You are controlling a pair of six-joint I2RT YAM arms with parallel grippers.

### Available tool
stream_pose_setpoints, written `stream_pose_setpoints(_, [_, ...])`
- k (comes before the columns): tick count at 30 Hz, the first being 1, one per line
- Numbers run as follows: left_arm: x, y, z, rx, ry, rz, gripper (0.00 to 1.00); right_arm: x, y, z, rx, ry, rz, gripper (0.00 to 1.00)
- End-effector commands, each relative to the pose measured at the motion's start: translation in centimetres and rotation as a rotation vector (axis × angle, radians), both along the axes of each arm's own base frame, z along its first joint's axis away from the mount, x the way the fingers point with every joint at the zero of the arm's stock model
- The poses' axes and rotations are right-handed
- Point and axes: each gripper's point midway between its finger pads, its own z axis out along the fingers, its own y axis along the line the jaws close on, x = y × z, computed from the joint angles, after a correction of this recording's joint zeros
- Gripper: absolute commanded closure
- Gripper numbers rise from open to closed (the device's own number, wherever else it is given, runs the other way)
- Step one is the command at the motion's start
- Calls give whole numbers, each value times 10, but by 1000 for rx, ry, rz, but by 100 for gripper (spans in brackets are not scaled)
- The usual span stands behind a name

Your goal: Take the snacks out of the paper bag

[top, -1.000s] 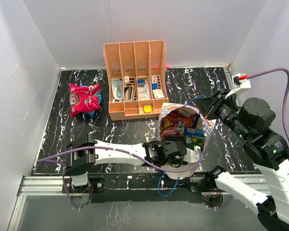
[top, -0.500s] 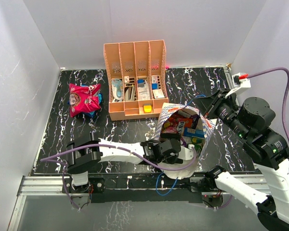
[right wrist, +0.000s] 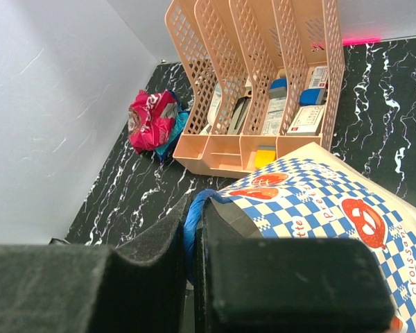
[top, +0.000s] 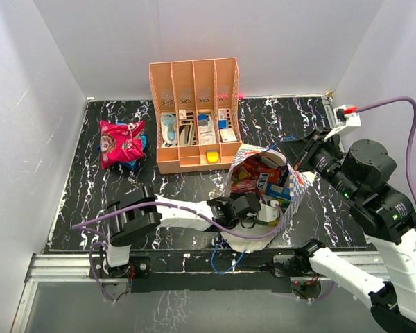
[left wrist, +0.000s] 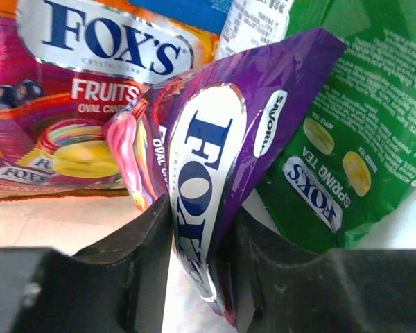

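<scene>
The paper bag [top: 296, 186] stands on the table, its mouth open upward. My left gripper [left wrist: 201, 229] is inside it, shut on a purple FOX'S packet [left wrist: 215, 146] that stands up between the fingers. An orange FOX'S fruits packet [left wrist: 90, 83] lies behind on the left and a green packet [left wrist: 353, 139] on the right. From above, the left gripper [top: 253, 208] sits at the bag's mouth with several snacks [top: 260, 177] showing inside. My right gripper [right wrist: 193, 229] is shut on the bag's blue cord handle [right wrist: 196, 208], above the checked bag wall [right wrist: 319, 201].
An orange slotted desk organizer [top: 194, 114] stands at the back centre, also in the right wrist view as the organizer [right wrist: 263, 90]. A pink packet with a blue one under it [top: 120, 143] lies at the back left. White walls enclose the table.
The left gripper has pushed further into the bag and closed from wide open onto the purple packet. The bag has shifted slightly. The right arm has kept still.
</scene>
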Motion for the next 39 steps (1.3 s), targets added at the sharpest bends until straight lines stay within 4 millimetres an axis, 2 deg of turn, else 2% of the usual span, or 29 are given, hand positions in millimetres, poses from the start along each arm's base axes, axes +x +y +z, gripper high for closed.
stream_pose_setpoints(1, [10, -12, 48, -114, -21, 30, 74, -6, -6, 45, 74, -120, -13, 92])
stream_pose_setpoints(6, [0, -4, 67, -146, 40, 48, 94, -5, -9, 41, 78, -116, -32, 92])
stream_pose_setpoints(9, [-6, 3, 75, -166, 70, 58, 99, -3, -9, 40, 77, -110, -37, 92])
stream_pose_setpoints(12, [-10, 7, 84, -190, 91, 64, 100, -1, -8, 39, 72, -107, -42, 93])
stream_pose_setpoints(16, [-19, 5, 111, -279, 138, 53, 100, 3, -9, 37, 51, -98, -54, 92])
stream_pose_setpoints(20, [-40, 3, 160, -389, 229, -10, 100, 4, -8, 38, 60, -97, -54, 92])
stream_pose_setpoints(24, [-70, 9, 219, -527, 300, -137, 100, 5, -11, 37, 51, -104, -69, 92])
stream_pose_setpoints(27, [-89, 26, 274, -660, 319, -208, 100, 3, -13, 39, 57, -110, -70, 92])
stream_pose_setpoints(30, [-104, 52, 328, -798, 297, -270, 100, 1, -15, 40, 56, -118, -74, 92])
stream_pose_setpoints(33, [-105, 85, 375, -932, 260, -228, 100, -1, -18, 41, 57, -126, -83, 92])
stream_pose_setpoints(35, [-97, 106, 396, -976, 216, -163, 100, -3, -20, 41, 59, -130, -89, 92])
stream_pose_setpoints(39, [-72, 150, 425, -1056, 101, 30, 100, -5, -22, 40, 62, -132, -89, 92])
